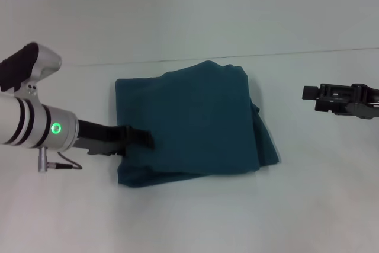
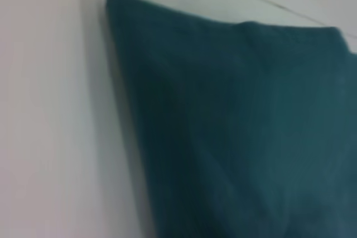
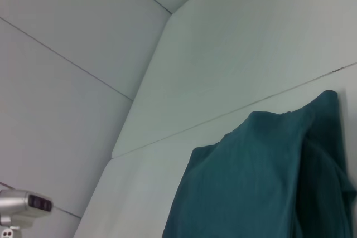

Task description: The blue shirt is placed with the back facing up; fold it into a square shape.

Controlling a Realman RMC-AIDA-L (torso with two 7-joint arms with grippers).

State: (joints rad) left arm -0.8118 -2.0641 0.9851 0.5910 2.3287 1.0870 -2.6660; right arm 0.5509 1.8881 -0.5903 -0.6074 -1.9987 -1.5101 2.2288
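The blue shirt (image 1: 195,125) lies folded into a rough square in the middle of the white table (image 1: 195,217), plain side up, with layered edges showing along its right and front sides. My left gripper (image 1: 141,138) rests low at the shirt's left edge, its tip over the cloth. The left wrist view is about half filled by the shirt (image 2: 234,126) seen from close up. My right gripper (image 1: 312,94) hovers to the right of the shirt, well apart from it. In the right wrist view the shirt (image 3: 268,176) shows from its far right corner.
A seam in the table top runs just behind the shirt. A thin cable (image 1: 66,161) hangs under my left wrist. Part of my left arm (image 3: 22,207) shows far off in the right wrist view.
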